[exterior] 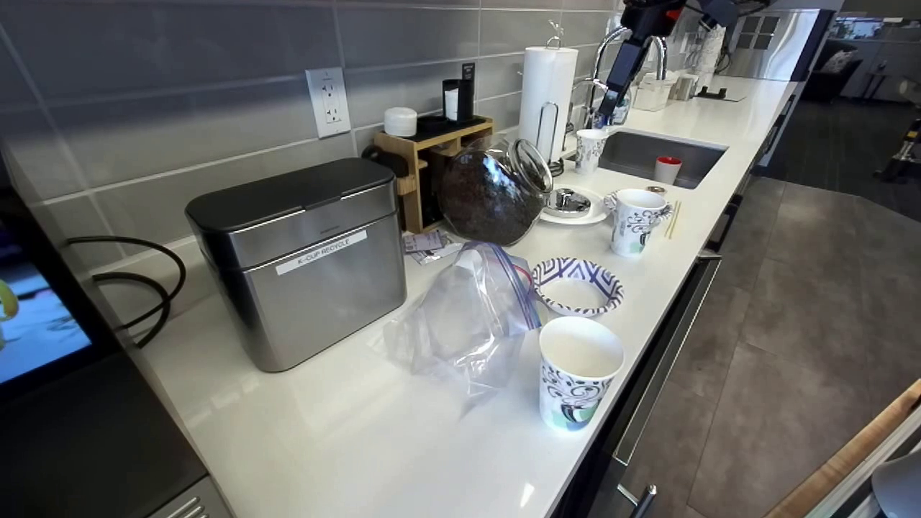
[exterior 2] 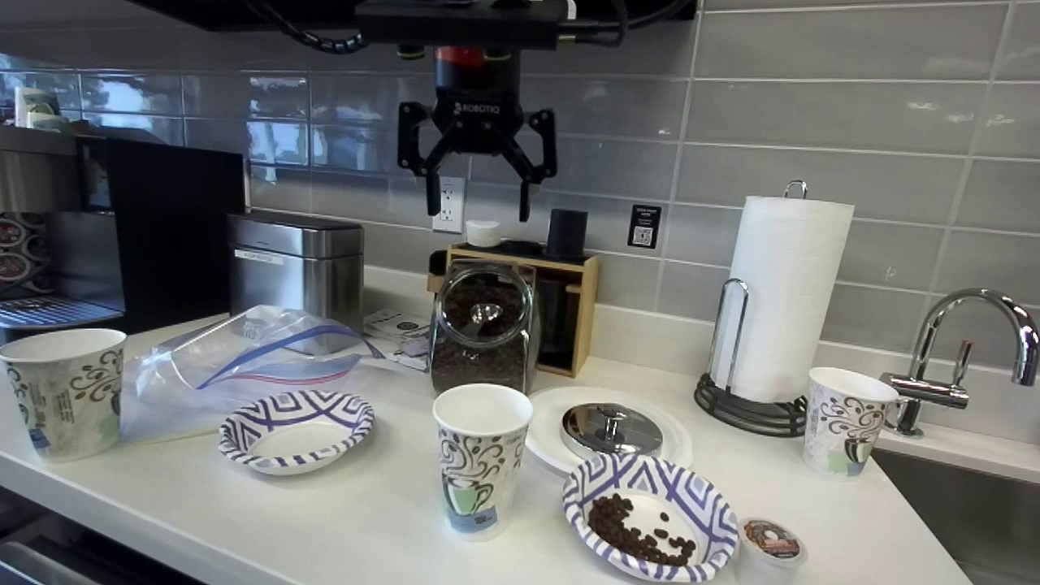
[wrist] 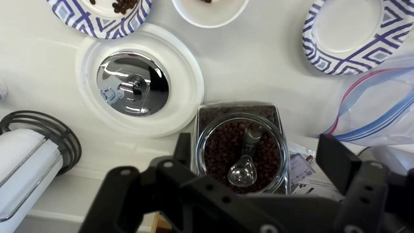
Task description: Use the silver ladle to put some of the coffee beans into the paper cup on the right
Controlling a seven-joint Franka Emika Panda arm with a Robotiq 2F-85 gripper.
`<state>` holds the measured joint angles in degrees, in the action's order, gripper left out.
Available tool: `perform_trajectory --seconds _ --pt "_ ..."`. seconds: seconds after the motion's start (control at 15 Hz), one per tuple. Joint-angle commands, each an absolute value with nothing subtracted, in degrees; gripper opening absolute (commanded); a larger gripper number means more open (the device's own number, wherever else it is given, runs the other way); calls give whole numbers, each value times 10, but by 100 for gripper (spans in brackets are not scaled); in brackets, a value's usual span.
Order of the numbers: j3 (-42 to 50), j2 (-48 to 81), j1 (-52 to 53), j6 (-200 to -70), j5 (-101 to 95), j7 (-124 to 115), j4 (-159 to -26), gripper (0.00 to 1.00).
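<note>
My gripper (exterior 2: 479, 207) hangs open above the glass jar (exterior 2: 483, 361), nothing between its fingers. In the wrist view the jar's round mouth lies below and between the spread fingertips (wrist: 338, 161). Dark coffee beans (wrist: 223, 145) fill the jar, and the ladle (wrist: 242, 173), shiny and looking almost clear, rests on them. Three printed paper cups stand in both exterior views: a left cup (exterior 2: 65, 398), a middle cup (exterior 2: 483, 471) and a right cup (exterior 2: 849, 426) near the sink. From above, a little brown shows inside the middle cup (wrist: 210, 17). More beans (exterior 2: 630, 540) lie in a patterned bowl (exterior 2: 638, 475).
A second patterned bowl (exterior 2: 301, 447) and a clear zip bag (exterior 2: 203, 398) sit left of the jar. The metal lid (exterior 2: 613, 431) lies on a white plate (exterior 2: 678, 443). A paper towel roll (exterior 2: 788, 301), wooden rack (exterior 2: 585, 317) and steel bin (exterior: 324, 280) stand along the wall.
</note>
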<state>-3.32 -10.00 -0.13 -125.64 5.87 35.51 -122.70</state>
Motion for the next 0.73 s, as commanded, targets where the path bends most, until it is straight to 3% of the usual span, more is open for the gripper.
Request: perform_trajectory --seconds 0.0,0.67 --pt "-9 -175 14 -1288 53 362 -1301 100" --pt "15 -200 29 -1269 51 354 -1309 100"
